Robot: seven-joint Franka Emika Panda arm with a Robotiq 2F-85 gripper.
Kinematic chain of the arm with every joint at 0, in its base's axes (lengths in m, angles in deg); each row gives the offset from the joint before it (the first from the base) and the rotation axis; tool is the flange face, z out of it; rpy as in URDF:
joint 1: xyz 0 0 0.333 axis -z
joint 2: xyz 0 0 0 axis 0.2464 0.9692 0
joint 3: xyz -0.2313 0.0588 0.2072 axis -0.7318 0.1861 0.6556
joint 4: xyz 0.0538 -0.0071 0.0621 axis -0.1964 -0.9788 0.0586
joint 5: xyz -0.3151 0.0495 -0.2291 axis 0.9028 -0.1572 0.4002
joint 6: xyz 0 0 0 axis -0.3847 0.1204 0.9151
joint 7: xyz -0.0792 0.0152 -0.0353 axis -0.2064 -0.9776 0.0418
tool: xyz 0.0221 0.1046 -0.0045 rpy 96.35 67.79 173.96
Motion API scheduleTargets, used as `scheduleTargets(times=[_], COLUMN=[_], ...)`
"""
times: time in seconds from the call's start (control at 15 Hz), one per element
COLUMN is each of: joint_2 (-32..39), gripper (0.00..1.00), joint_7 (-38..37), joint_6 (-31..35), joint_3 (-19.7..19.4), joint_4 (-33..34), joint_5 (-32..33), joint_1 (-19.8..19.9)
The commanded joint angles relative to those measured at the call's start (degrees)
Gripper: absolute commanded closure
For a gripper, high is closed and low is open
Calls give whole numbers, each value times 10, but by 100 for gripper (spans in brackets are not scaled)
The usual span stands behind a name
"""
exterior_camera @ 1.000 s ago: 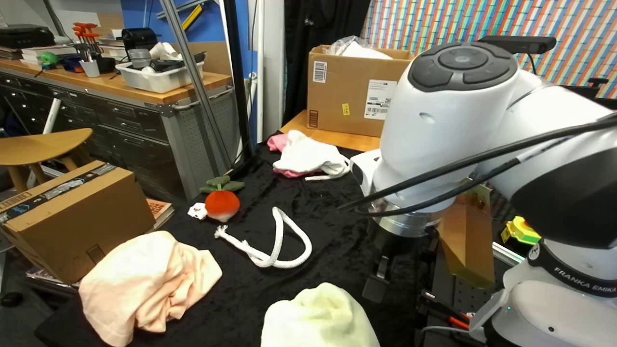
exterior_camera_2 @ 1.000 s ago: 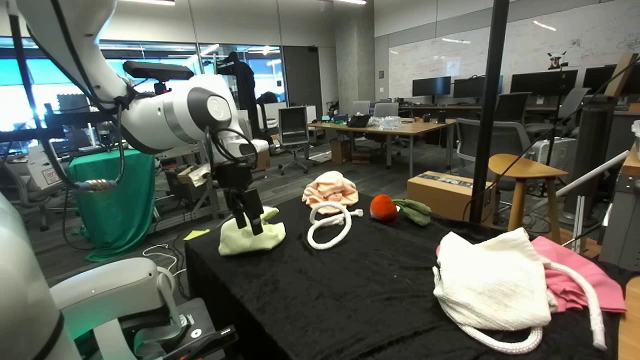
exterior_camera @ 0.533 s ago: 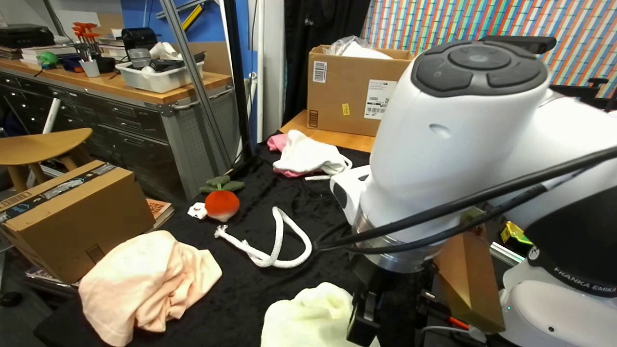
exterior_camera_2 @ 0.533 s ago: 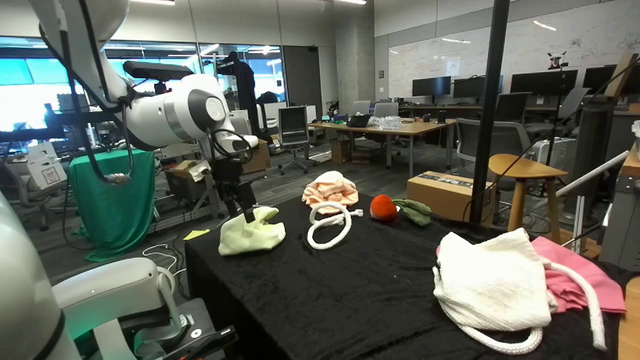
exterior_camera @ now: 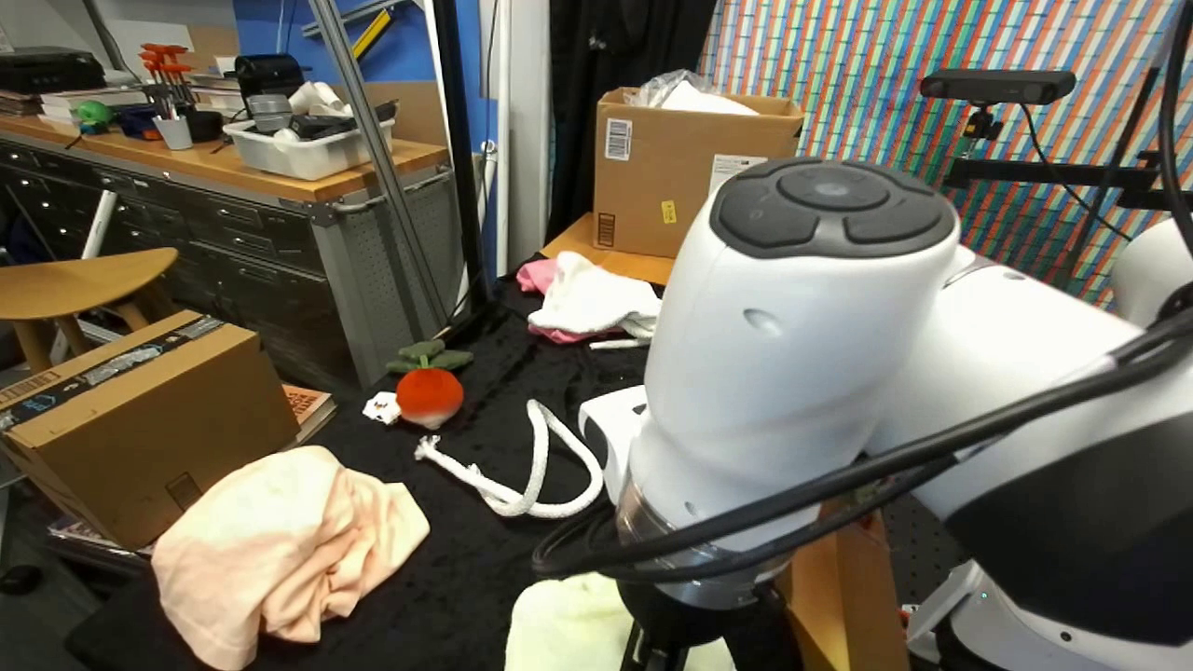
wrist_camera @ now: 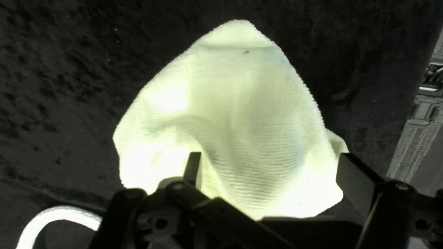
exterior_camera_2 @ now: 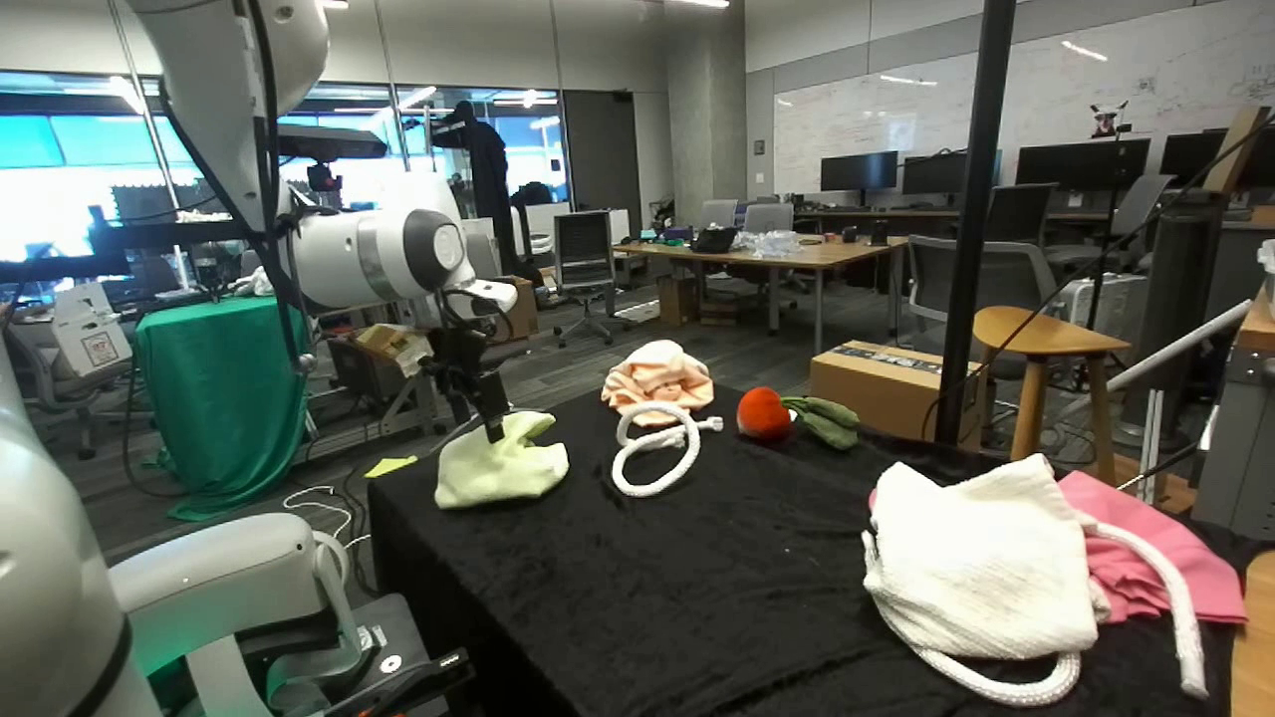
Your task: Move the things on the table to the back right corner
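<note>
A pale yellowish-white cloth (wrist_camera: 235, 103) lies crumpled on the black table (exterior_camera_2: 697, 597); it also shows in both exterior views (exterior_camera: 564, 624) (exterior_camera_2: 503, 468). My gripper (wrist_camera: 270, 155) is open and empty above this cloth, its fingers spread across the cloth's width. In an exterior view one fingertip (exterior_camera_2: 493, 426) overlaps the cloth; contact cannot be told. The peach cloth (exterior_camera: 289, 550) lies at the table's edge. The white rope (exterior_camera: 559, 510) and the red round object (exterior_camera: 429, 396) with green leaves lie nearby. A white cloth (exterior_camera_2: 981, 558) lies on the pink cloth (exterior_camera_2: 1160, 548) at the table's end.
A cardboard box (exterior_camera: 690, 186) stands on a wooden surface beyond the white and pink cloths. Another box (exterior_camera: 149, 429) stands beside the table. A dark post (exterior_camera_2: 971, 219) rises by the table edge. Arm cables (exterior_camera: 792, 522) hang near the gripper.
The arm has moved towards the pale yellowish-white cloth, and the gripper has turned and come over it. The cloths, rope and red object have not moved.
</note>
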Motion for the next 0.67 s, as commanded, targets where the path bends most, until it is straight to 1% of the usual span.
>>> scheduleTargets(times=[0.0,0.13,0.4,0.47,0.53,0.6], joint_2=[42,54,66,67,68,68], gripper=[0,0,0,10,26,32], joint_7=[0,-1,2,5,7,7], joint_6=[32,35,21,20,20,19], joint_3=[-18,-27,-44,-47,-49,-52], joint_4=[26,29,34,34,33,33], joint_5=[-2,4,11,10,7,6], joint_1=[-26,-37,-55,-57,-59,-60])
